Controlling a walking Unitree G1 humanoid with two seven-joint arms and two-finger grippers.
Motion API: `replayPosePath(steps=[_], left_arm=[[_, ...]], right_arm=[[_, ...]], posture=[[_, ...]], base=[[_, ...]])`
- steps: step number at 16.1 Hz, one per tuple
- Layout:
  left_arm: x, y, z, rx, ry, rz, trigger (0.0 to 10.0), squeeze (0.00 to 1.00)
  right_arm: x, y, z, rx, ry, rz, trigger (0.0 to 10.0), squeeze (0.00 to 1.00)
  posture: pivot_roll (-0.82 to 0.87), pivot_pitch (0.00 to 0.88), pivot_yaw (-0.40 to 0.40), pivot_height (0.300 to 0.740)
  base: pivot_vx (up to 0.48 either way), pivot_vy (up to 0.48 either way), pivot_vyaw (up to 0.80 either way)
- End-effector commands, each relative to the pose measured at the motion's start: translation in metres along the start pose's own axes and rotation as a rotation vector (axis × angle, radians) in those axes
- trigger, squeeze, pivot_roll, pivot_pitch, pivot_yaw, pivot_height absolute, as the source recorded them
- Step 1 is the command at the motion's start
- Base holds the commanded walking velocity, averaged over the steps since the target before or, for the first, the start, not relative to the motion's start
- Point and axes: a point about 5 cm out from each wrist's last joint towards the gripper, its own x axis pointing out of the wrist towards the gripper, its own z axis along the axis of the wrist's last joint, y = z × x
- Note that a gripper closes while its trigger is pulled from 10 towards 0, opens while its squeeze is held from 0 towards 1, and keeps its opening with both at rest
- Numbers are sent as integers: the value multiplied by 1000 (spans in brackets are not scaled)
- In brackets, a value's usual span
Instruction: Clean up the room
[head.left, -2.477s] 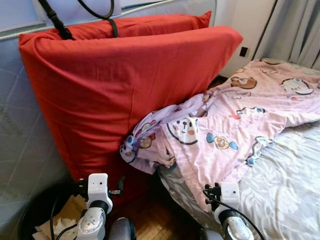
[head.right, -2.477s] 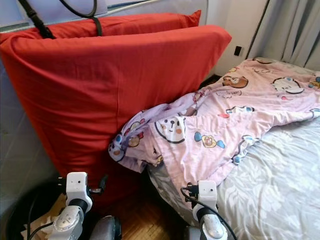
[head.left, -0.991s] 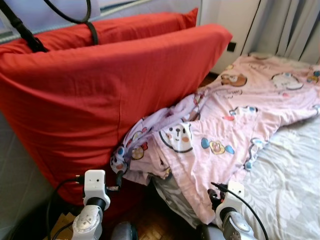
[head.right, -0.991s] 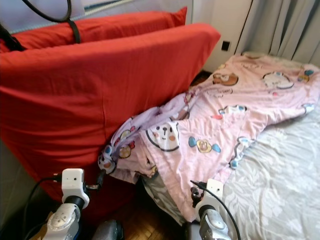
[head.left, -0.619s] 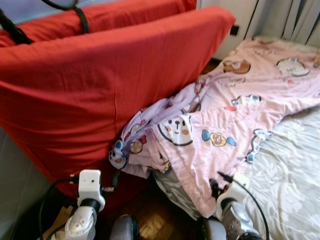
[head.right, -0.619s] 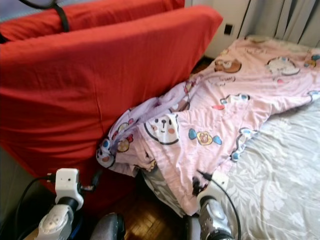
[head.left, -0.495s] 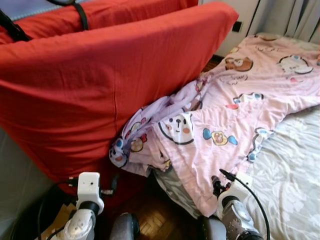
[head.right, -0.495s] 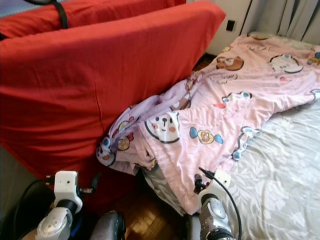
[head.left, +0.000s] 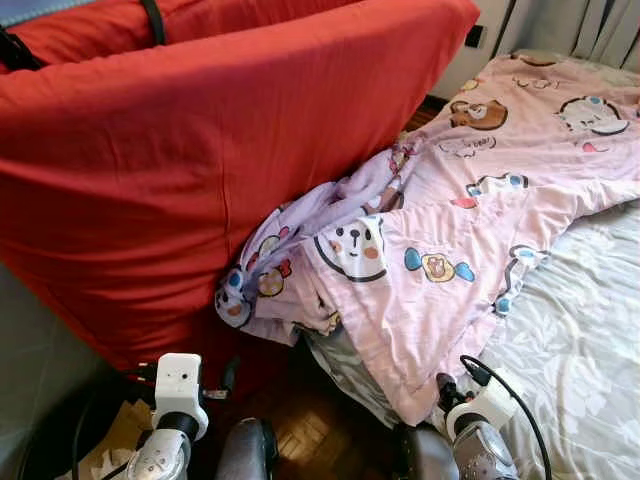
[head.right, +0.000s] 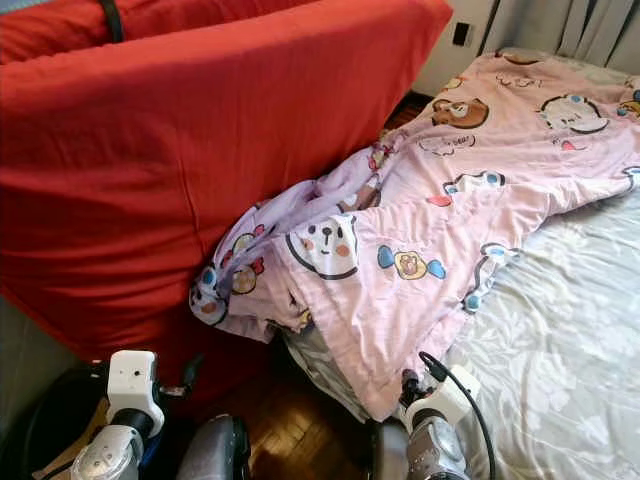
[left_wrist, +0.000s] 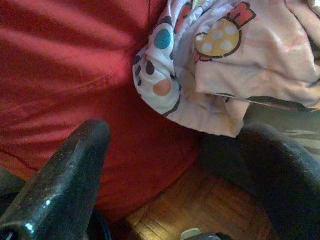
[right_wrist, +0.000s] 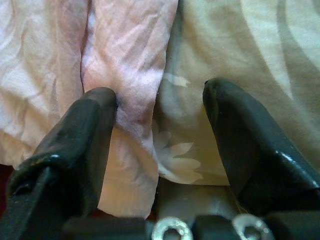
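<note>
My right gripper (right_wrist: 157, 145) sits right at the bottom corner of the pink cartoon blanket (head.left: 470, 230), fingers spread wide, holding nothing; in the right wrist view one finger (right_wrist: 75, 145) is on the pink cloth and the other over the grey floral bed sheet (right_wrist: 240, 55), so the blanket's hem runs between them. That is the relation the next move turns on, by my read: the corner lies to the left of and nearer to me than this gripper's fingertips, and closing here would likely pinch the edge. The blanket's long run goes away from me and to my right, up across the bed (head.left: 590, 340) toward the curtains, with a bunched end spilling off the bed's near-left corner toward the floor. My left gripper (left_wrist: 170, 165) is also wide open and empty, well above the wooden floor (head.left: 320, 440), pointing at that bunched end (left_wrist: 210, 75) where it hangs against the big red cushion (head.left: 220, 150); it is near but not touching. So the right arm is closer to a clean edge, the left closer to the crumpled part. In the way: the red cushion leans upright against the bunched end on my left, and some cardboard or paper (head.left: 105, 455) sits low left by my arm.
</note>
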Motion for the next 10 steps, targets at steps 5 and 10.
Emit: replayPosePath(steps=[5,10], left_arm=[[-4,0,2,27,18,-14,10000,0],[-5,1,2,31,23,-13,10000,0]], right_arm=[[1,8,-5,40,54,79,10000,0],[1,14,-4,69,59,132,10000,0]], posture=[[85,178,36,607],[92,179,37,607]], base=[[0,0,0],[0,0,0]])
